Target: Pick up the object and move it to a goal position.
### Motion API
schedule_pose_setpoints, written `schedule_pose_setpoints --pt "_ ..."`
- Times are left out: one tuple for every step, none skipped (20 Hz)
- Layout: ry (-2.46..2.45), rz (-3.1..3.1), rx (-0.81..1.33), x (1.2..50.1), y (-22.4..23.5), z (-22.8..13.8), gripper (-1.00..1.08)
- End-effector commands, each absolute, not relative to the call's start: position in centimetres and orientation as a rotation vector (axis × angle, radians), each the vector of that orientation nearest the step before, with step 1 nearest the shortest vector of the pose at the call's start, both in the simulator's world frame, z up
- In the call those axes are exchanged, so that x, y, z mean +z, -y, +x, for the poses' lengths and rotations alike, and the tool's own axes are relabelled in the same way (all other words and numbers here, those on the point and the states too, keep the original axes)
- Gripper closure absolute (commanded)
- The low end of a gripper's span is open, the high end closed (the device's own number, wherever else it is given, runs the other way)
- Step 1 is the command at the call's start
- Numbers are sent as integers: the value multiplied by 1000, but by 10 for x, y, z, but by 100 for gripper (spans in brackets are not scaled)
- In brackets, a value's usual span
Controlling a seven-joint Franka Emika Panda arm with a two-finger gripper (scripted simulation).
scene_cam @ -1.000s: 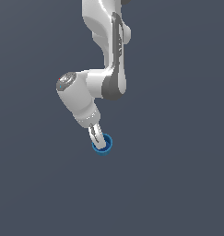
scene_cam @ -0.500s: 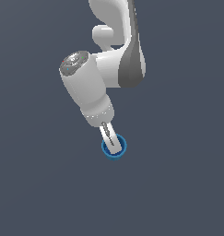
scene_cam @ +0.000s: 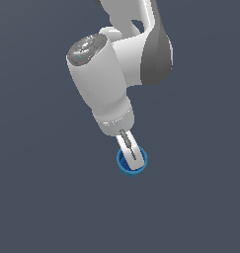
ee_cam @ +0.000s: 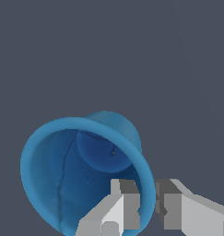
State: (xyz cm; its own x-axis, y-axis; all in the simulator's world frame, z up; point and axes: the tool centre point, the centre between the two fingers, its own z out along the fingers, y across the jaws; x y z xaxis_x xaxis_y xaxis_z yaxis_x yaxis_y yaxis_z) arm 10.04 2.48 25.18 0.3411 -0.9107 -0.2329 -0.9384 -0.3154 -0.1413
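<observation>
The gripper (ee_cam: 148, 205) is pinching the rim wall of the blue cup (ee_cam: 81, 170): in the wrist view one finger (ee_cam: 125, 203) is sitting inside the cup against its inner wall, the other finger (ee_cam: 173, 205) is sitting just outside the wall, and the thin blue rim is running through the narrow gap between them. The fingers are nearly pressed together, with only the cup wall between.

The cup is showing its open mouth to the wrist camera; the inside is darker blue, the round bottom is visible deep within, and nothing else is lying in it apart from the inner finger.

In the exterior view the arm is reaching down from above and the gripper (scene_cam: 130, 150) is dipping into the cup (scene_cam: 132, 165), which is sitting right at the fingertips, its far rim partly hidden behind the fingers. Whether the cup is resting on the grey surface (scene_cam: 42, 207) or hanging off it, cannot tell.
</observation>
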Motion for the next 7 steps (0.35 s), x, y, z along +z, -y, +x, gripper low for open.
schedule_pose_setpoints --pt "-1663 -2355 157 259 -28 105 108" --pt "-1663 -2355 157 260 -29 106 108" --pt "-1662 -2354 157 261 -29 107 108" --pt "-1662 -2354 157 262 -30 107 108" --pt "-1662 -2354 157 262 -30 108 108" --pt "-1662 -2354 157 263 -30 108 108" --pt "-1662 -2354 157 263 -31 108 108"
